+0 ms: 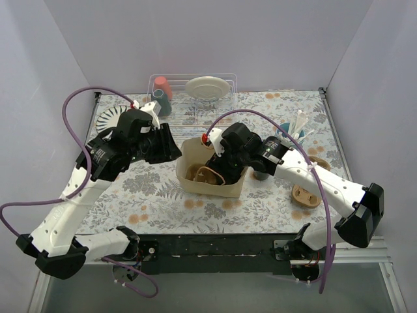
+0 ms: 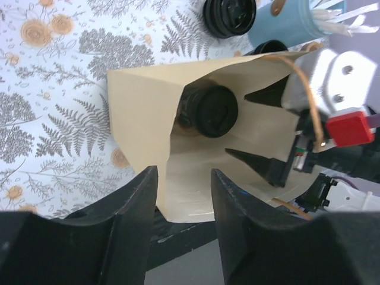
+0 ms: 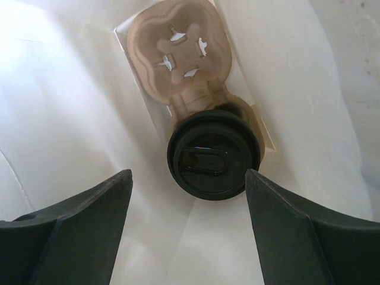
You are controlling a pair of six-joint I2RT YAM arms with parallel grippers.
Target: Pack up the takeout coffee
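Note:
The brown paper bag [image 1: 195,171] stands open mid-table. A lidded black coffee cup [image 3: 214,157] sits at its bottom in one pocket of a brown pulp carrier [image 3: 178,53], and the cup [image 2: 217,111] shows in the left wrist view too. My right gripper [image 3: 187,175] is down inside the bag, open, its fingers wide on either side above the cup and touching nothing. My left gripper [image 2: 184,172] is at the bag's left rim with its jaws apart, the paper edge just beyond the gap. A second black cup [image 2: 230,15] stands on the table past the bag.
A light-blue cup of white sticks [image 2: 285,21] stands beside that second cup, with a dark round rim [image 2: 270,47] just behind the bag's far edge. Brown carrier pieces [image 1: 306,194] lie at right. A dish rack [image 1: 195,98] with a plate and tumblers is at the back.

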